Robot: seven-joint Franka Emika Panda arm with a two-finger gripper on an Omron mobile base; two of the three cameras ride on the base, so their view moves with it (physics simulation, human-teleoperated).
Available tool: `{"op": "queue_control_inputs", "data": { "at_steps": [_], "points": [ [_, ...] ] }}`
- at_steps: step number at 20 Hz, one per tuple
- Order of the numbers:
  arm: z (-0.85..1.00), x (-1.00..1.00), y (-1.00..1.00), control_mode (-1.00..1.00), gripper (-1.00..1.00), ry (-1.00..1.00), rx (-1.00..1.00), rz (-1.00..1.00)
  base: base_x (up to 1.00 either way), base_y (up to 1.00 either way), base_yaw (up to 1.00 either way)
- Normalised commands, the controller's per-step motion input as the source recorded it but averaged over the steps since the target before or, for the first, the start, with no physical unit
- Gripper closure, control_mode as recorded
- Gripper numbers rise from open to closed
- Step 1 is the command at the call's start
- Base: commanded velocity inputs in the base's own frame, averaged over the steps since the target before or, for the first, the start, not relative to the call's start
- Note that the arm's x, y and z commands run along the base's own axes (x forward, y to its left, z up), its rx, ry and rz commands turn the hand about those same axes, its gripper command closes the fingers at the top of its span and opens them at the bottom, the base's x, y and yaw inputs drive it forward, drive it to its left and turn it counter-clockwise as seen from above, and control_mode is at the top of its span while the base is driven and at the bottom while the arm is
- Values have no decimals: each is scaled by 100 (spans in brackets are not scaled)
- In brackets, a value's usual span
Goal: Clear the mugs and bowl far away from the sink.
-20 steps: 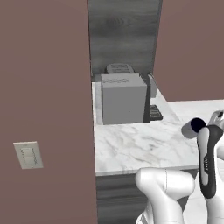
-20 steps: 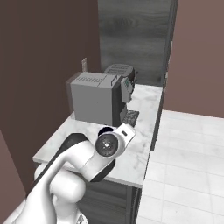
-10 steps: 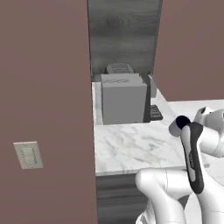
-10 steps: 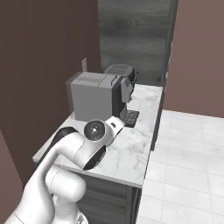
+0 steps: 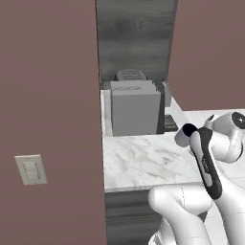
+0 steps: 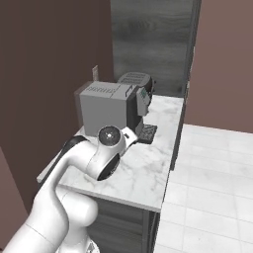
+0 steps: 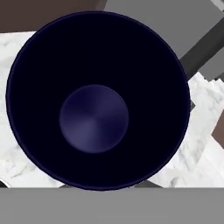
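You have the navy-inside mug [image 7: 98,100] pinched in the closed gripper — above the marble counter [image 5: 143,160], not yet set down.

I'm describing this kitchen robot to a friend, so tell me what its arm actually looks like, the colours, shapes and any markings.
The arm is made of smooth, rounded glossy white segments, thick and tube-like, bulging at the joints. A dark, near-black band runs along one upper link, and a round grey cap with a dotted ring closes the end of a joint. No cables or lettering are visible. The frames give no clear look at the tool itself.
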Motion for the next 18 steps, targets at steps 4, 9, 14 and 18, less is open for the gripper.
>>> {"op": "queue_control_inputs", "data": {
  "at_steps": [4, 9, 14, 18],
  "points": [
    [-13, 25, 16, -100, 100, 8, 10, 0, 0, 0, 0],
    [-20, 15, 32, -100, 100, 6, 1, 0, 0, 0, 0],
    [-23, 3, 50, -100, 100, 2, -3, 0, 0, 0, 0],
    [-28, 7, 57, -100, 100, 0, -7, 0, 0, 0, 0]
  ]
}}
